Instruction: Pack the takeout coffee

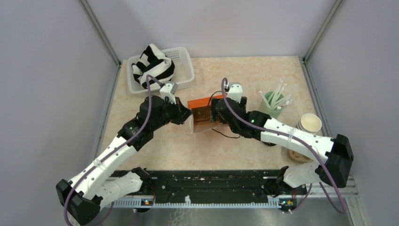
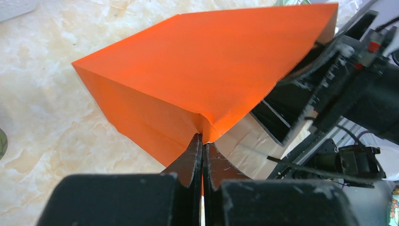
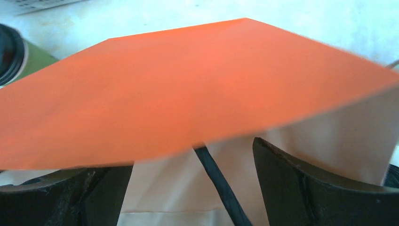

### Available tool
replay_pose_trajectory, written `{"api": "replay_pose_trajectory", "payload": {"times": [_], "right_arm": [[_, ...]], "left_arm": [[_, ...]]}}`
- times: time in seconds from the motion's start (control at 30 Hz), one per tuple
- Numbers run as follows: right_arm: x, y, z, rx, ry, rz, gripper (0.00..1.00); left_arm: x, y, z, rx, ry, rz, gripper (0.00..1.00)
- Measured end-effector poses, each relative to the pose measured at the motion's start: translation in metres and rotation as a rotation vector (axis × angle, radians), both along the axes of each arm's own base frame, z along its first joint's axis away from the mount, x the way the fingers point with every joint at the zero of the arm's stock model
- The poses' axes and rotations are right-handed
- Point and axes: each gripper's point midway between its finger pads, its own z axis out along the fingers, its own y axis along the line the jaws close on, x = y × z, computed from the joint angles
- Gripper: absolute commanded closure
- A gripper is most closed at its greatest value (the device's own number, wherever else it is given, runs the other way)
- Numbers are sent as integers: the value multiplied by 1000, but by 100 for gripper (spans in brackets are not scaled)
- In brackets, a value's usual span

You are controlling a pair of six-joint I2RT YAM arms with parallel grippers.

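Note:
An orange paper bag (image 1: 204, 110) with a brown inside stands mid-table, between my two grippers. My left gripper (image 1: 185, 114) is shut on the bag's folded left edge; in the left wrist view its fingertips (image 2: 203, 139) pinch the orange bag (image 2: 211, 70). My right gripper (image 1: 215, 114) is at the bag's right side, jaws wide apart. In the right wrist view the orange wall (image 3: 188, 84) lies over the open gripper (image 3: 188, 160), with nothing pinched. One dark green takeout coffee cup (image 3: 33, 61) with a black lid (image 3: 8, 52) peeks out at top left. Cream paper cups show from above.
A white basket (image 1: 187, 70) holding a black-and-white striped cloth (image 1: 153, 66) sits at the back left. A mint tumbler of white straws (image 1: 274, 104) and cream paper cups (image 1: 310, 123) stand at the right. A black cable (image 3: 221, 188) crosses between the right fingers.

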Motion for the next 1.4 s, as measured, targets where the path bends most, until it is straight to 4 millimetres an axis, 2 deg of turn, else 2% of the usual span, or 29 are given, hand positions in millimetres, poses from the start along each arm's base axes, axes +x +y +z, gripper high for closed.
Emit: {"api": "replay_pose_trajectory", "payload": {"times": [0.2, 0.43, 0.67, 0.8, 0.93, 1.0, 1.1, 1.2, 1.4], "right_arm": [[19, -11, -13, 13, -33, -74, 3], [36, -8, -35, 30, -47, -85, 4], [47, -6, -34, 27, -83, -51, 17], [45, -2, -35, 12, -75, -2, 14], [31, -1, -42, -34, -19, 81, 12], [19, -3, -38, -55, 20, 132, 11], [1, -5, -20, -46, 50, 206, 10], [-25, -9, 3, -19, 81, 320, 10], [-66, -13, 40, 10, 147, 487, 17]], "left_arm": [[-4, -7, -2, -11, 20, -41, 100], [-5, -16, -3, -22, 43, -81, 100], [-5, -20, -3, -32, 62, -92, 100], [0, -17, -1, -25, 58, -60, 100], [9, -9, 3, 0, 53, 4, 100], [14, -6, 5, 16, 55, 34, 100], [22, -1, 5, 42, 57, 82, 100], [27, 4, 2, 65, 63, 118, 100], [32, 8, 1, 83, 64, 151, 100]]}}
